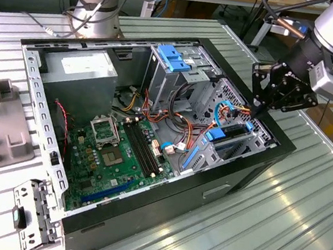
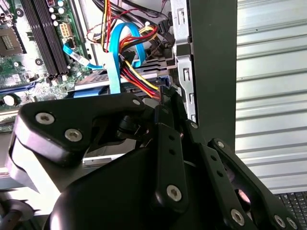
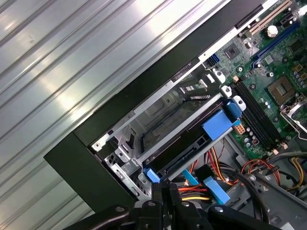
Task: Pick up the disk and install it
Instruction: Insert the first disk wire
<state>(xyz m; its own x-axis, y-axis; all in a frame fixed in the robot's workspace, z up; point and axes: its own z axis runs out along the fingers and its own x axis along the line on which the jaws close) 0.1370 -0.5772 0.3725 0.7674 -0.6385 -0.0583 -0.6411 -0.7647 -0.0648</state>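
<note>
**Gripper at the drive bay, disk seated in the case**

I see my gripper (image 1: 259, 109) poised over the front corner of the open computer case (image 1: 235, 174), its fingers (image 3: 165, 201) nearly closed. The disk (image 1: 228, 135) sits in the bay just beneath the gripper, blue rails showing, beside the bundled cables (image 2: 125, 57). The motherboard (image 1: 108, 154) lies farther inside the case.
</note>
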